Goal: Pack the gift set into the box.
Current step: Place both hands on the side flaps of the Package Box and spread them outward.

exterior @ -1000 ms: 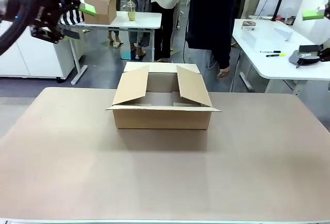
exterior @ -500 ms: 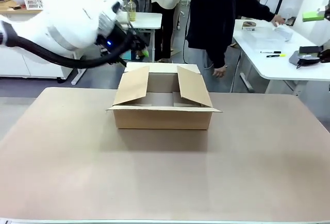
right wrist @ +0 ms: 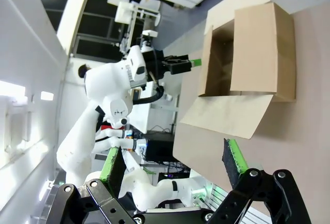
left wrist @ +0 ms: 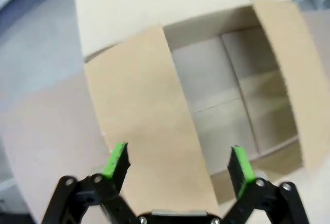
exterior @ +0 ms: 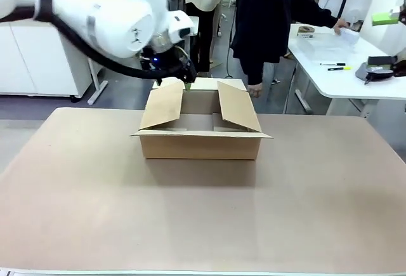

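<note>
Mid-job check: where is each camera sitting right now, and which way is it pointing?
Front view: fixed on the robot's side, facing across the table at the box and a person beyond; the left arm reaches in above the box.
Left wrist view: above the box, looking down into it past the left gripper, jaws open.
Right wrist view: off to the side, rolled sideways, facing the box and left arm past the right gripper, jaws open.
Shared: all three show the box.

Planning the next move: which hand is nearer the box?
Left. The left hand hangs open close above the box, over its left flap; the right hand, open too, is well away from it.
</note>
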